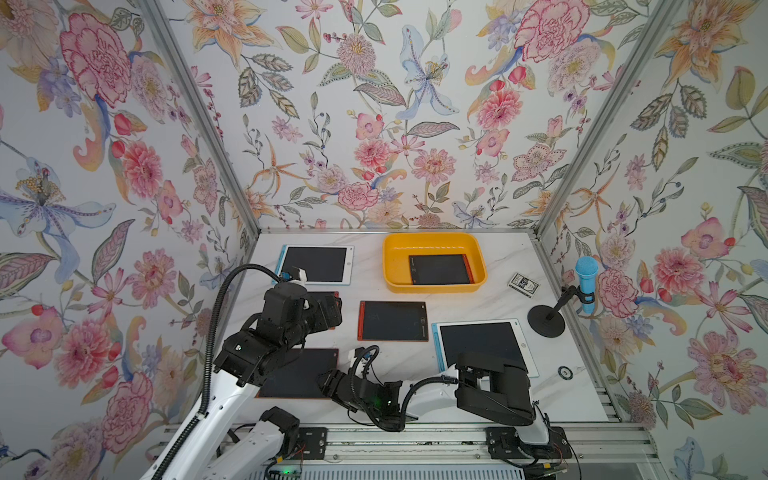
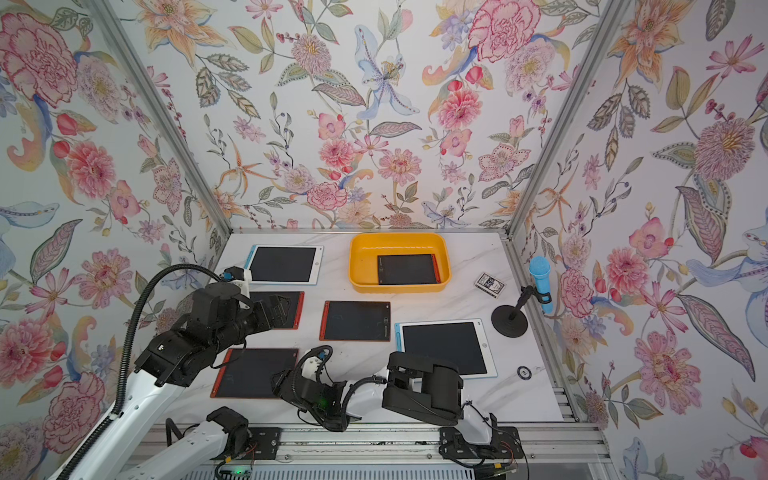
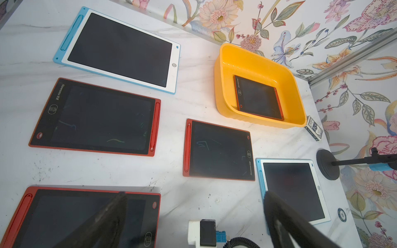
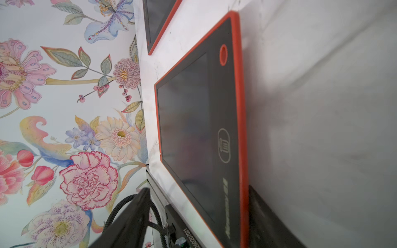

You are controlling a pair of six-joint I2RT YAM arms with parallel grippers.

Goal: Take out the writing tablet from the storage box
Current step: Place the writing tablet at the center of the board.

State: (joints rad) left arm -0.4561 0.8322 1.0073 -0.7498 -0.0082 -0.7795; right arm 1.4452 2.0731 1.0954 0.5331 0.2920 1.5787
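Observation:
The yellow-orange storage box stands at the back of the table. One red-edged writing tablet lies flat inside it. My left gripper hangs open and empty over the left middle of the table. My right gripper is turned on its side at the front, open, its jaws standing wide on either side of the right edge of a red tablet that lies on the table.
Around the box lie a white-and-blue tablet at back left, a red tablet in the middle and a white-and-blue tablet at the right. A card box, a blue microphone on a stand and a chip line the right side.

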